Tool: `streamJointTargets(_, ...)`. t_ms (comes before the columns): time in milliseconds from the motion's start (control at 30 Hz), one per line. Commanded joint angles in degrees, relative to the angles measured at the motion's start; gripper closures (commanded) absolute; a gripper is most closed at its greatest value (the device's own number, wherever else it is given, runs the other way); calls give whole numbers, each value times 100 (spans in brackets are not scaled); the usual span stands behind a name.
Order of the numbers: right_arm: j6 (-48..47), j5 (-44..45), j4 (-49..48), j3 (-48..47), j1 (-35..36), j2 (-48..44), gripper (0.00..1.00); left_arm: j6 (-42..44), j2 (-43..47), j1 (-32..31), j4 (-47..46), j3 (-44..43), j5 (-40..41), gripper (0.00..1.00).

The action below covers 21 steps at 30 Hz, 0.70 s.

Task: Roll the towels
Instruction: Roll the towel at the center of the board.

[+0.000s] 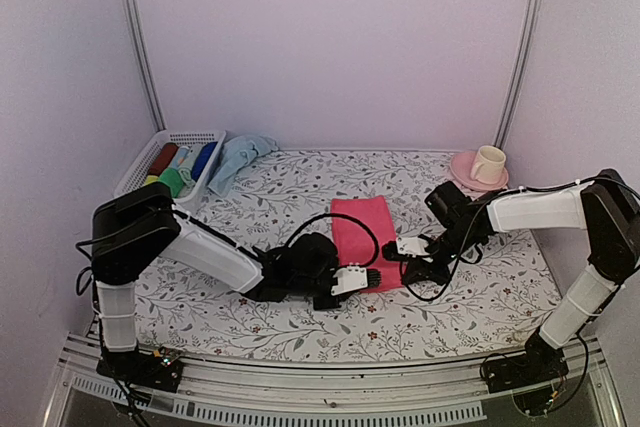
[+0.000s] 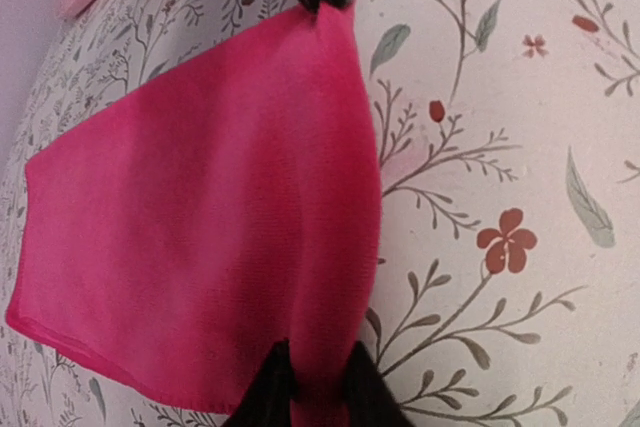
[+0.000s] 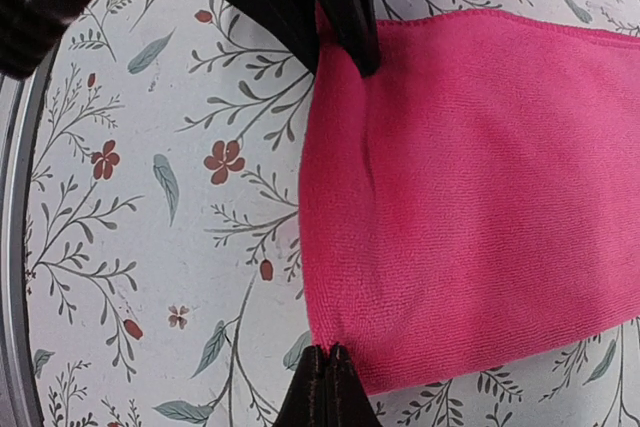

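Your left pincer (image 2: pixel 318 372) and right pincer (image 3: pixel 327 359) each pinch a near corner of the pink towel (image 1: pixel 363 232), flat on the counter (image 1: pixel 480 297). Rolling looks barely begun; next, curl that edge forward evenly.

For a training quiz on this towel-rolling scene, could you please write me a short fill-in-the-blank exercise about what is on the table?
1. The left gripper and right gripper pinch the near edge of the pink towel, which lies ____, not rolled.
2. The pale blue towel lies crumpled beside the white ____.
3. On the pink saucer stands a cream ____.
Missing words: flat; basket; cup.
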<state>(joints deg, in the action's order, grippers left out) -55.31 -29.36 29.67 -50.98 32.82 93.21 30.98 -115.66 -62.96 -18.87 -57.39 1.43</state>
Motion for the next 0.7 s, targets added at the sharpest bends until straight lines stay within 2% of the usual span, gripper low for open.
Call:
streamJointTargets(0, -78, -151, 179, -117, -38, 51, 98, 145, -158, -89, 738, -122, 49, 96)
streamJointTargets(33, -92, -138, 183, -110, -39, 33, 98, 138, -120, -94, 803, -123, -1, 100)
streamJointTargets(500, -493, -142, 538, -72, -29, -106, 98, -414, 592, 207, 1887, -334, -1824, 100)
streamJointTargets(600, -712, -350, 854, -128, -29, -143, 98, -588, 650, 268, 1956, -324, -2125, 91)
streamJointTargets(667, -758, -417, 968, -184, -29, -160, 98, -662, 715, 292, 1943, -280, -2212, 81)
